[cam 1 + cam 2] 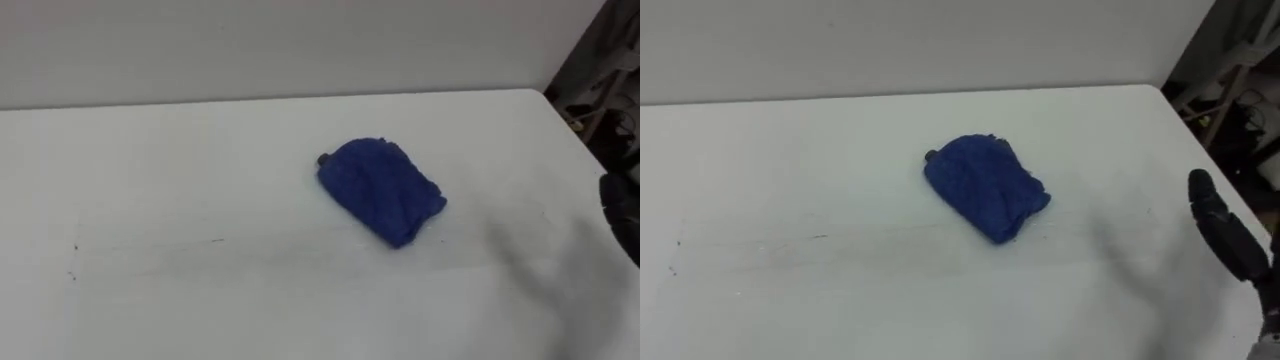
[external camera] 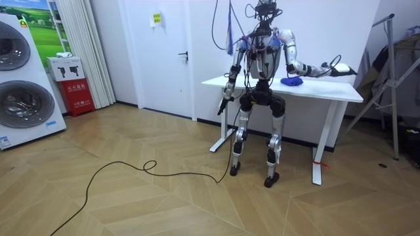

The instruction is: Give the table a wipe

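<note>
The blue cloth (image 1: 382, 190) lies bunched on the white table (image 1: 150, 180), well left of the right hand (image 1: 1218, 228) — fingers stretched, holding nothing. It looks soft, light and limp — best pressed from above at its middle. The left hand (image 2: 224, 99) hangs low; its state I cannot tell.

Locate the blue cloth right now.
In the eye views the blue cloth lies crumpled near the middle of the white table, apart from the right hand at the table's right edge.

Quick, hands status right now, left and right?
Left hand: hangs at its side, cannot be told.
Right hand: open, holding nothing, apart from the blue cloth.
</note>
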